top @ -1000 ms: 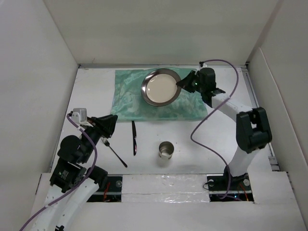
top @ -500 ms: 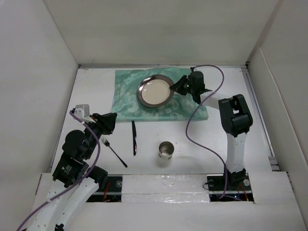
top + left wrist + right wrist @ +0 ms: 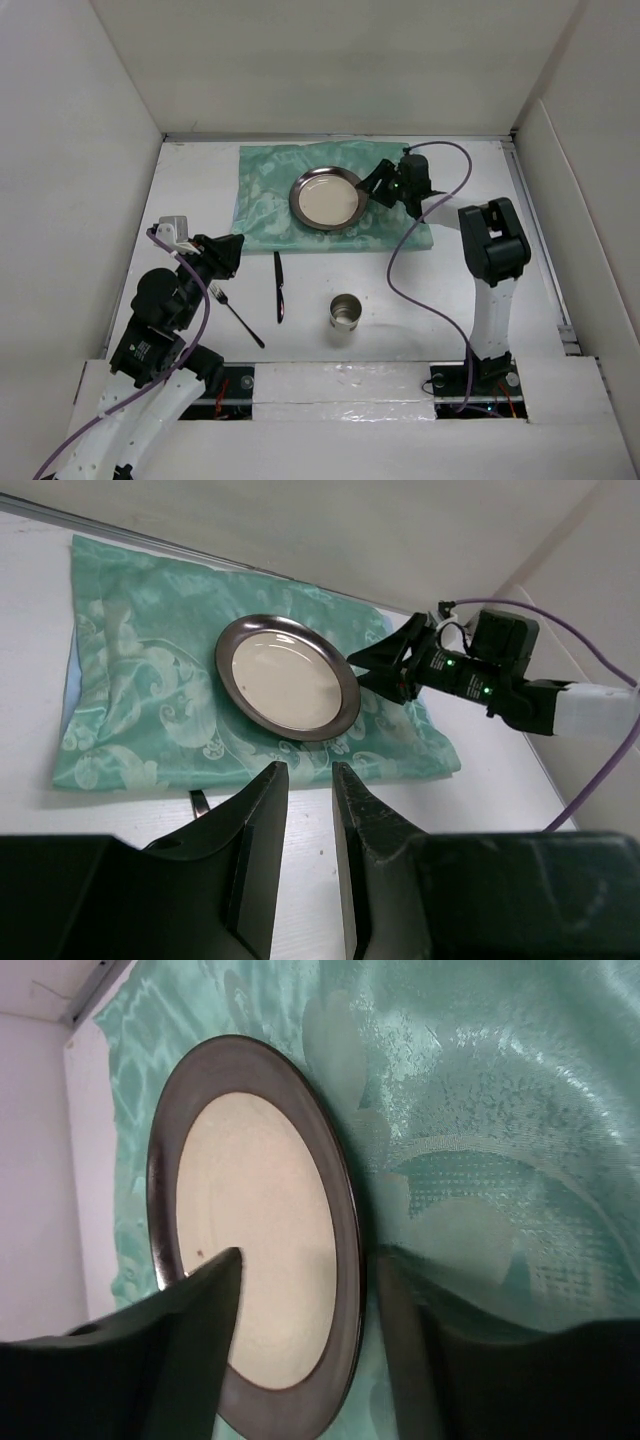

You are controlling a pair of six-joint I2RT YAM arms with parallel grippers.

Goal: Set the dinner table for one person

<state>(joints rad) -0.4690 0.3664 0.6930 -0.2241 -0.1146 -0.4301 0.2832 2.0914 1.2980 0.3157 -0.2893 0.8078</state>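
The dinner table point(image 3: 450, 290) is a white top with walls on three sides. A mint-green patterned mat point(image 3: 270, 210) lies at its back, and a dark-rimmed cream plate point(image 3: 326, 197) point(image 3: 288, 676) point(image 3: 250, 1220) lies flat on the mat. My right gripper point(image 3: 372, 185) point(image 3: 310, 1258) stands open astride the plate's right rim, one finger over the cream centre and the other outside over the mat. My left gripper point(image 3: 232, 250) point(image 3: 308, 768) hangs over the bare table at the near left, its jaws a narrow gap apart with nothing between them.
A fork point(image 3: 235, 310) lies slanted on the table below my left gripper. A dark knife point(image 3: 279, 285) lies straight beside it, its tip showing in the left wrist view point(image 3: 200, 802). A metal cup point(image 3: 346, 312) stands upright near the front middle. The right arm's purple cable point(image 3: 400, 260) loops over the table.
The right gripper carried the plate a little left and nearer, then opened its jaws and let go; the plate now rests on the mat. The left arm has hardly moved.
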